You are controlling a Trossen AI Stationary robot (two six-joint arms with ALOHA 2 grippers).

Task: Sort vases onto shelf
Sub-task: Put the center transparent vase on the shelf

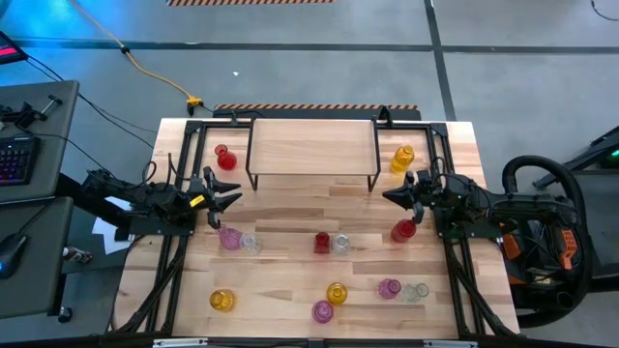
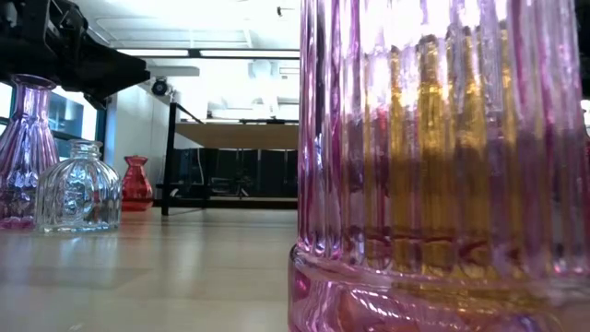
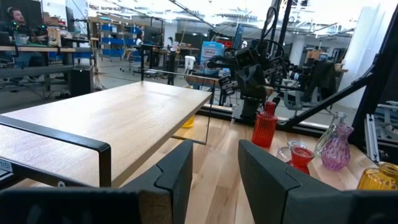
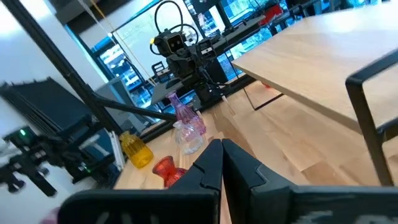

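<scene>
- Left gripper [image 1: 235,198]: fingers parted, empty. Drop toward 5 o'clock and straddle the pink vase [image 1: 229,238] at its neck.
- Right gripper [image 1: 390,196]: fingers clenched, empty, waiting beside the shelf [image 1: 311,145].

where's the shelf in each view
High view: shelf at top centre, between the arms.
Low view: far back, left of centre, seen edge-on.
Left wrist view: fills the left side, close.
Right wrist view: upper right.
Landmark: pink vase beside clear vase, near the left claw; missing only from the left wrist view.
</scene>
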